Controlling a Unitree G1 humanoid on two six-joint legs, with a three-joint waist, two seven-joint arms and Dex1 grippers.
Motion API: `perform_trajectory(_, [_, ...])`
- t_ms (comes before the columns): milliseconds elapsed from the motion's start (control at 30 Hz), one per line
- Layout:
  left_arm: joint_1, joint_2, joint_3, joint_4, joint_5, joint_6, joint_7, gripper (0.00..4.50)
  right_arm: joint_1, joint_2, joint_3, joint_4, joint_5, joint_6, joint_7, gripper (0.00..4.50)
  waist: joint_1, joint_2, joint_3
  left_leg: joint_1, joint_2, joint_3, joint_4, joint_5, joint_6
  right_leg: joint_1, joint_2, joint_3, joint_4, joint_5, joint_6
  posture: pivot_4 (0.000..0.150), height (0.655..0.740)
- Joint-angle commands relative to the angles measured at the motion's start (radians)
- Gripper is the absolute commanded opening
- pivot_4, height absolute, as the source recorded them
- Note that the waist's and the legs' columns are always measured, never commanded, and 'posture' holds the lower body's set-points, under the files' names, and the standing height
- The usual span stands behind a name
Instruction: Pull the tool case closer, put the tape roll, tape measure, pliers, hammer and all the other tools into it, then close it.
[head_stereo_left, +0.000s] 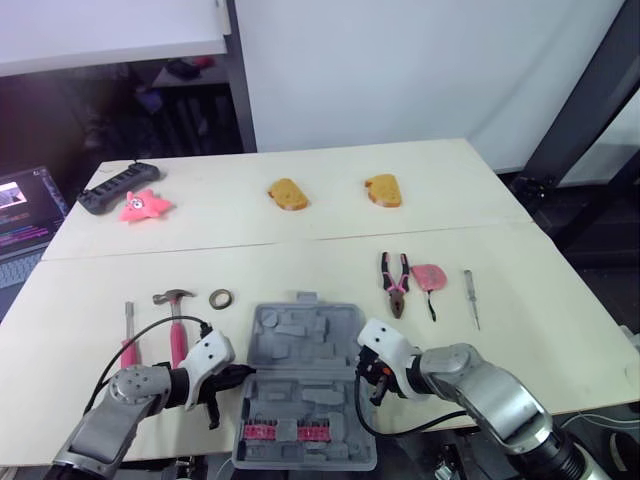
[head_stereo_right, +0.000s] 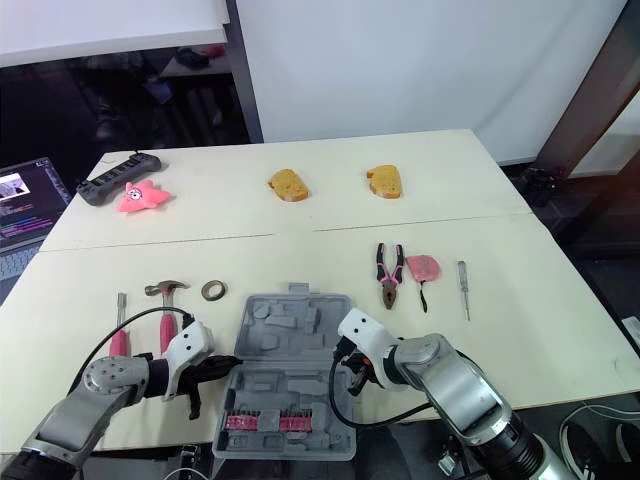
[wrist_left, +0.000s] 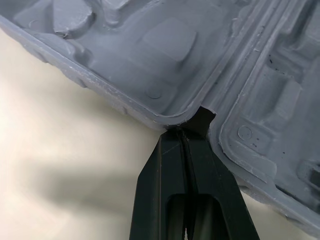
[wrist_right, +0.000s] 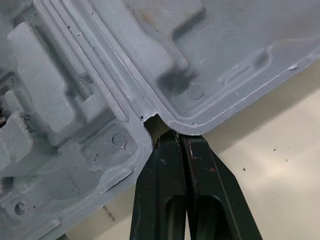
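Open case (head_stereo_left: 300, 350) holds what seem pink bits (head_stereo_left: 285, 432); left gripper (wrist_left: 186, 129) and right gripper (wrist_right: 173, 133), both clenched, touch its hinge ends.

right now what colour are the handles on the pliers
The pliers have pink and black handles, which show best in the left eye view.

Pale table (head_stereo_left: 330, 255), two boards meeting at a seam.
Far left corner: black power strip (head_stereo_left: 118, 187), with a pink star toy (head_stereo_left: 145, 206) touching its near side.
Far middle: left bread slice (head_stereo_left: 287, 194) and right bread slice (head_stereo_left: 383, 190), apart.
Beyond the left edge: open laptop (head_stereo_left: 25, 215), screen lit.
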Motion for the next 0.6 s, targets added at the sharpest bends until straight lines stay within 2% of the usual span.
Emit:
perform_trajectory(33, [0.08, 0.028, -0.061, 0.057, 0.025, 0.057, -0.037, 0.04, 0.003, -0.005, 0.028, -0.001, 0.029, 0.005, -0.009, 0.09, 0.0, 0.0, 0.0, 0.0, 0.0, 0.0, 0.0, 0.0, 0.0, 0.0, 0.0, 0.0, 0.0, 0.0, 0.0, 0.15, 0.74])
perform_trajectory(267, [0.071, 0.017, -0.072, 0.168, 0.046, -0.02, -0.036, 0.04, 0.004, -0.02, 0.033, -0.018, 0.058, 0.022, -0.026, 0.09, 0.0, 0.003, -0.002, 0.0, 0.0, 0.0, 0.0, 0.0, 0.0, 0.0, 0.0, 0.0, 0.0, -0.001, 0.0, 0.15, 0.74])
perform_trajectory(600, [0.028, -0.016, -0.078, 0.394, 0.076, -0.184, -0.069, 0.04, 0.0, -0.025, 0.028, -0.024, 0.087, 0.038, -0.055, 0.09, 0.001, 0.017, -0.017, 0.004, 0.0, 0.0, -0.002, -0.001, 0.002, 0.003, 0.0, 0.0, -0.001, -0.005, 0.003, 0.15, 0.74])
